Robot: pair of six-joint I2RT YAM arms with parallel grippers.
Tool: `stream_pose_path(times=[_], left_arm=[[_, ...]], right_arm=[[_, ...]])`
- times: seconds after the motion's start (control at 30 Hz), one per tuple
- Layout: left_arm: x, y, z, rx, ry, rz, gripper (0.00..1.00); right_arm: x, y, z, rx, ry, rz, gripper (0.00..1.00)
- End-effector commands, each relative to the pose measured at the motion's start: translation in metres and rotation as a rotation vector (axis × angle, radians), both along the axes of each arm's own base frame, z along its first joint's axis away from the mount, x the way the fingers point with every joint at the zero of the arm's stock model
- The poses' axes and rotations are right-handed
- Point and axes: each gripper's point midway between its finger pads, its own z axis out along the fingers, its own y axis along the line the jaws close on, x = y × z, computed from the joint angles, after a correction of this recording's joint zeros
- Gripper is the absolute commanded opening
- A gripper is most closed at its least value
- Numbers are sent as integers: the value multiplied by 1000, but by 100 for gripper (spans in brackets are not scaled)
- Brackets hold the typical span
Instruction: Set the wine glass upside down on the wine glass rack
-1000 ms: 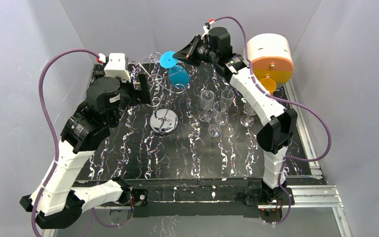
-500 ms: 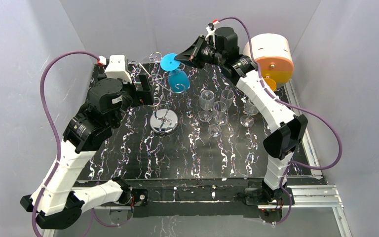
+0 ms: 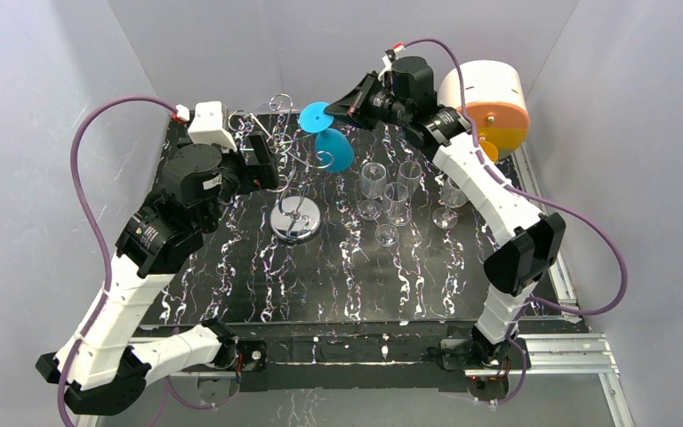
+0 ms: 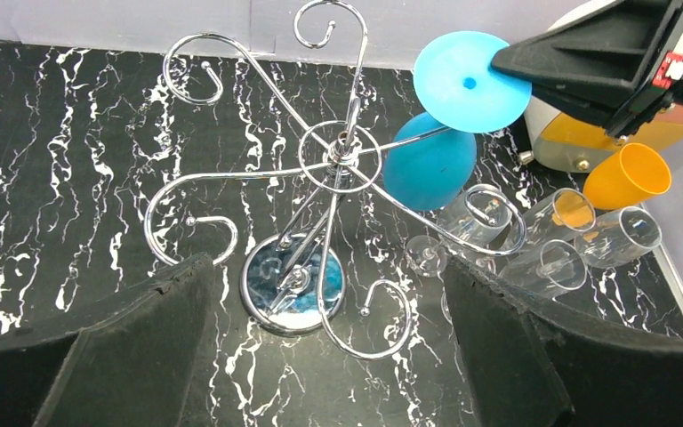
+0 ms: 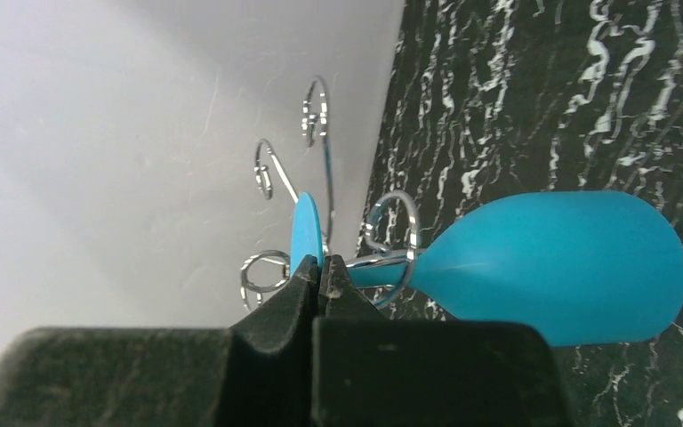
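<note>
The blue wine glass [image 3: 333, 149] hangs tilted, bowl down and flat foot [image 3: 316, 116] up, at the far right side of the wine glass rack [image 3: 295, 220]. My right gripper [image 3: 342, 105] is shut on the rim of the foot [image 5: 306, 233], with the bowl [image 5: 551, 267] beyond it. In the left wrist view a scroll arm of the rack [image 4: 340, 158] reaches to the stem between bowl [image 4: 429, 169] and foot [image 4: 467, 82]. In the right wrist view a wire loop [image 5: 391, 233] rings the stem. My left gripper [image 4: 325, 262] hovers open at the left side of the rack, holding nothing.
Several clear glasses [image 3: 382, 191] stand right of the rack; some lie in the left wrist view [image 4: 551, 262]. An orange cup [image 3: 483, 153] and a white-and-orange cylinder [image 3: 489, 102] sit at the far right. Grey walls close in the black marbled tabletop [image 3: 320, 285].
The right arm has carried the blue glass a little to the right and nearer, still shut on its foot. The left arm has barely moved and stays open.
</note>
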Motion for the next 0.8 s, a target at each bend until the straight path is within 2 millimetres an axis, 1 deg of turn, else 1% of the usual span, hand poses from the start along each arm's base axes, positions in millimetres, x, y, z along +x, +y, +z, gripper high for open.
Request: stream_pose_path(times=[0.0,0.07,0.23,0.37,0.63,0.77], left_arm=[[0,1,5,-49,-30,19,98],[0,2,5,-61,-32,28,98],[-2,2,5,-71,-32,25,98],[-4,3,5,-80,-34,26,98],[-7,-2,0,-112,-18,5,98],[-7,-3,-1,-121,-14,0,98]], right_arm=[[-4,-28,35,42,-112,-120,1],[-2,-30,33,57,-109,-130,1],[4,-22,37,77,-116,-107,1],[11,-21,40,84,-132,-125,1],[24,-13,33,90,-116,-122,1],[26,-6,27,88,-94,-95,1]])
